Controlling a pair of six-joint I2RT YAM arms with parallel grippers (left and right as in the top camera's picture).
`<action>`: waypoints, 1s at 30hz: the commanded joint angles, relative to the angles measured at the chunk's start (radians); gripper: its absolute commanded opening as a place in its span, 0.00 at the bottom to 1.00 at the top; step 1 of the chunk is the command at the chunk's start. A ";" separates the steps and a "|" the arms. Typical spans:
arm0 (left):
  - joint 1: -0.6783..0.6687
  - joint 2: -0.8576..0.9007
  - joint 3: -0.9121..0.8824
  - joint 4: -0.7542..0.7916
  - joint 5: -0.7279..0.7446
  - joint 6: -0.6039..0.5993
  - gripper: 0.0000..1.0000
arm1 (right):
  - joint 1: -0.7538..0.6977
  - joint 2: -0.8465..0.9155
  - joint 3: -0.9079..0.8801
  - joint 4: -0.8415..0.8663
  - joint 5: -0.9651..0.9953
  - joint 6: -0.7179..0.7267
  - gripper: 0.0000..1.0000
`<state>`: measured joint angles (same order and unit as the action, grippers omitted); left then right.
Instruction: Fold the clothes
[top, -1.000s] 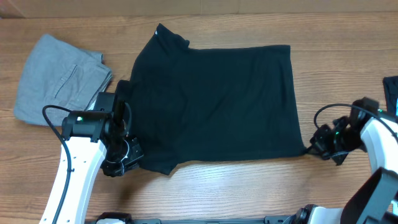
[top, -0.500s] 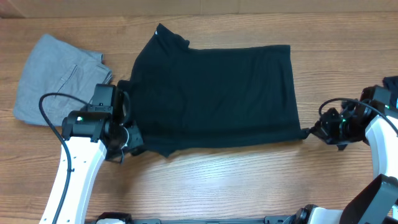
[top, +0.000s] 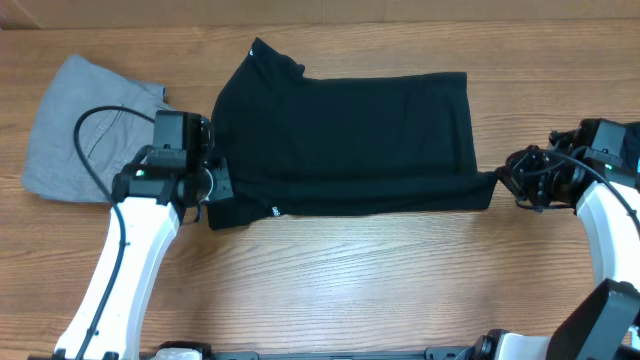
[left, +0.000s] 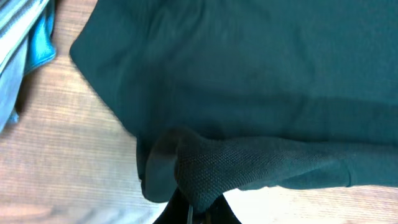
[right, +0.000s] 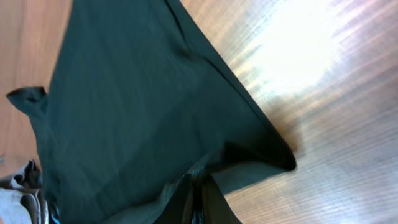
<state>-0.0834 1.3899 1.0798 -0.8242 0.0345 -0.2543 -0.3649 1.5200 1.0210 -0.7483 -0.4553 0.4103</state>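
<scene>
Table (top: 400, 290): wood grain, biggest thing in the overhead view, bare along the near edge.

Clothes (top: 350, 130): black garment, spread flat across the middle of the table, closer to the far edge than the near edge. It runs left to right. One sleeve points at the far edge, left of centre. The near side looks doubled over, with a straight fold line running between my two grippers. Seen close in the left wrist view (left: 249, 74) and the right wrist view (right: 124, 106); dark knit, a few soft wrinkles.

Grey trousers (top: 70, 140): folded and light grey, lying toward the far left corner. Just beside the clothes on the left; I cannot tell if they touch.

My left arm (top: 130, 270): white, reaching up from the near edge on the left side. My right arm (top: 610, 230): white, coming in along the right edge.

Left gripper (top: 215, 190): at the clothes' near left corner. Fingers pinched tight on a bunched lump of the fabric, seen at the bottom of the wrist view (left: 189, 211). No gap showing.

Right gripper (top: 503, 180): at the near right corner. Fingers closed down on the corner of the cloth (right: 198, 199), fabric drawn to a point there.

White tag (top: 252, 43): tiny speck at the end of that sleeve. White logo print (top: 274, 210): tiny, on the fold near my left gripper.
</scene>
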 joint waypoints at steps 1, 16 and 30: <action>0.005 0.055 0.017 0.042 -0.024 0.092 0.04 | 0.008 0.037 0.020 0.038 0.024 0.040 0.04; 0.005 0.203 0.017 0.218 -0.053 0.101 0.19 | 0.045 0.108 0.020 0.161 0.010 0.041 0.48; 0.004 0.204 0.056 0.179 0.117 0.122 0.69 | 0.014 0.108 0.018 -0.087 0.112 -0.025 0.59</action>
<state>-0.0834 1.5883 1.1072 -0.6319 0.0437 -0.1581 -0.3519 1.6245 1.0225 -0.8112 -0.4114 0.4099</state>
